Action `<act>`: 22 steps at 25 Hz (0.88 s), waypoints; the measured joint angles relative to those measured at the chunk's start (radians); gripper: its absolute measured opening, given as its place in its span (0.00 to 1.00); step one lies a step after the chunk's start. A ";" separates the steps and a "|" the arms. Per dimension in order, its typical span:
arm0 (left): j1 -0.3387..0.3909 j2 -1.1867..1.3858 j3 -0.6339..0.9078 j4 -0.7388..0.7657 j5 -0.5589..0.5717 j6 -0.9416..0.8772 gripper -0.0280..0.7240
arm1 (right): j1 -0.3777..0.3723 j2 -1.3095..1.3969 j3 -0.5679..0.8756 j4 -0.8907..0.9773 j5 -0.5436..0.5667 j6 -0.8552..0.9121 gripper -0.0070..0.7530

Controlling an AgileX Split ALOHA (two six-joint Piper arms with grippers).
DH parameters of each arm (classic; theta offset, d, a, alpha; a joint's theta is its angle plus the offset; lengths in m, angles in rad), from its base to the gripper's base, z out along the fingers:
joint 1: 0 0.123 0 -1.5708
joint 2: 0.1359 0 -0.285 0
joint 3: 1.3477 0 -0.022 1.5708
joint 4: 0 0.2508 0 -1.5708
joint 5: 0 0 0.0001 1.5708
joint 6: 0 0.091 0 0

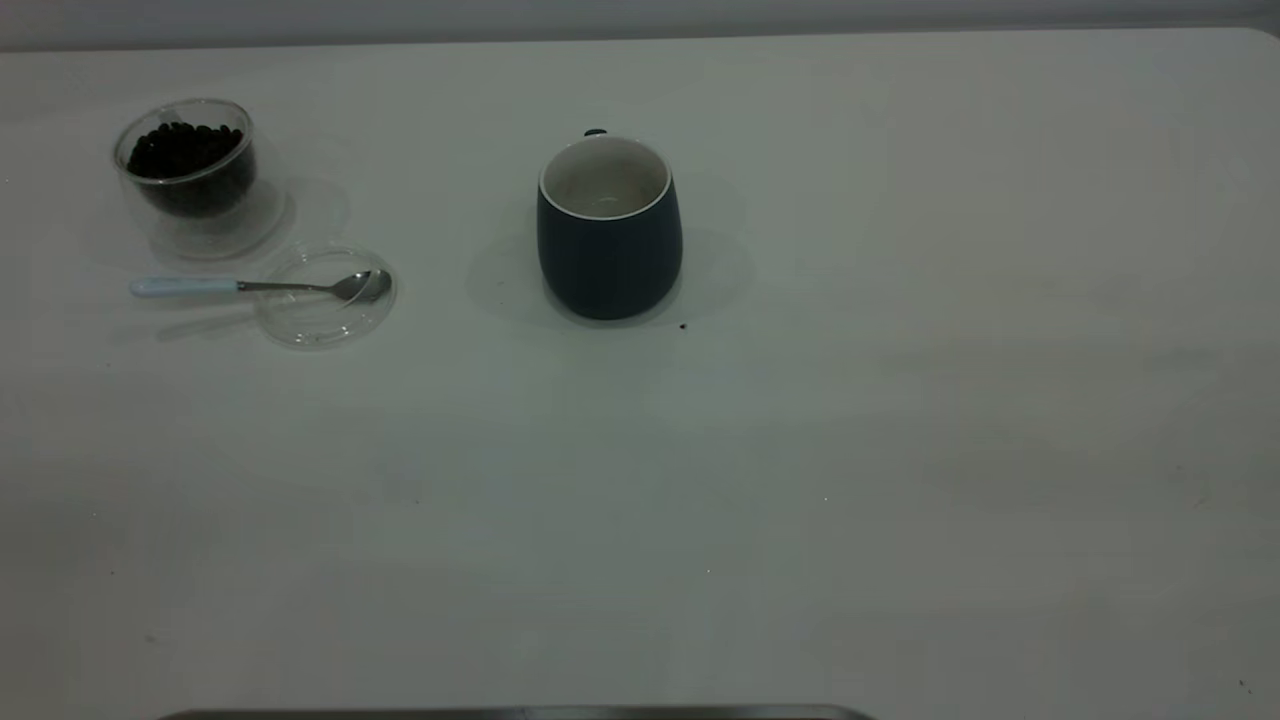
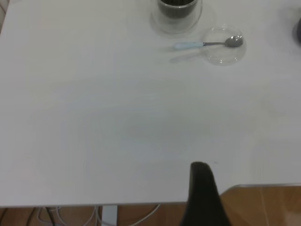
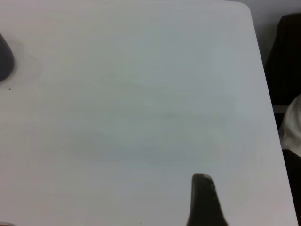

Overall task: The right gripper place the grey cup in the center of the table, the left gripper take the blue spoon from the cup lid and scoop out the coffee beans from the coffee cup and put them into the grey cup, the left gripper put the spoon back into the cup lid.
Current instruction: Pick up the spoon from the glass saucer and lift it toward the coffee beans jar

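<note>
From my remote seat, far left: the coffee cup (image 1: 188, 172) full of coffee beans (image 1: 183, 149). Just in front of it, the blue spoon (image 1: 262, 286) rests with its bowl in the cup lid (image 1: 325, 296). The grey cup (image 1: 609, 226) stands mid-surface (image 1: 900, 450). Left claw (image 2: 203, 195) and right claw (image 3: 203, 200) hang near the edge; can't tell if either's open.

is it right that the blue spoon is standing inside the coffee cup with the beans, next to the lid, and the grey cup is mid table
Not quite. The blue spoon is not in the coffee cup; it lies across the cup lid, bowl on the lid and handle out over the table. The exterior view shows this. The coffee beans are in the coffee cup, and the grey cup stands mid table.
</note>
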 joint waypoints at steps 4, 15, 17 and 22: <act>0.000 0.058 -0.041 -0.015 -0.049 -0.023 0.82 | 0.000 0.000 0.000 0.000 0.000 0.000 0.62; 0.000 0.807 -0.222 -0.269 -0.388 0.062 0.82 | 0.000 0.000 0.000 0.000 0.000 0.000 0.62; 0.000 0.956 -0.267 -0.333 -0.410 0.125 0.85 | 0.000 0.000 0.000 0.000 0.000 0.000 0.62; 0.000 1.240 -0.374 -0.430 -0.466 0.286 0.99 | 0.000 0.000 0.000 0.000 0.000 0.000 0.62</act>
